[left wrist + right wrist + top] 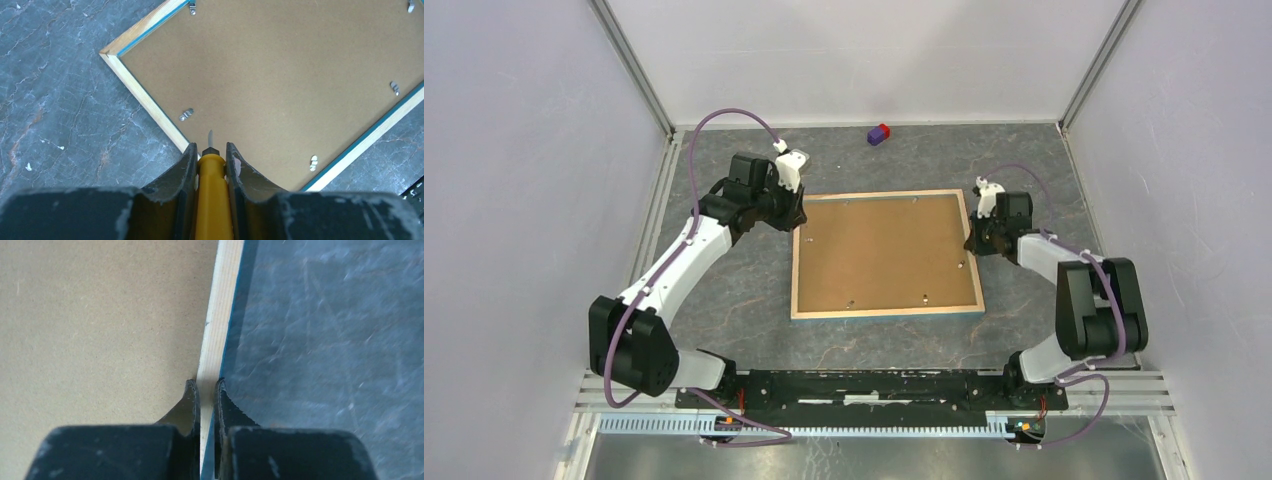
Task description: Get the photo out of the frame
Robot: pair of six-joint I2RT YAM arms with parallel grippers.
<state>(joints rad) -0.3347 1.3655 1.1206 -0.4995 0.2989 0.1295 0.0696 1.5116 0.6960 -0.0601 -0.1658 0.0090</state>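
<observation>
At the frame [879,250], left fingers [186,167] clasp a screwdriver [212,200], right fingers [187,407] its rim [216,340].

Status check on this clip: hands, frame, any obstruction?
Left hand shut on yellow screwdriver, tip by a metal tab. Right hand pinching right rim of frame. Frame face down; backboard covers photo.

Rectangular frame [884,255] flat and face-down, brown fibreboard back upward, light wood rim, thin blue outer edge
</observation>
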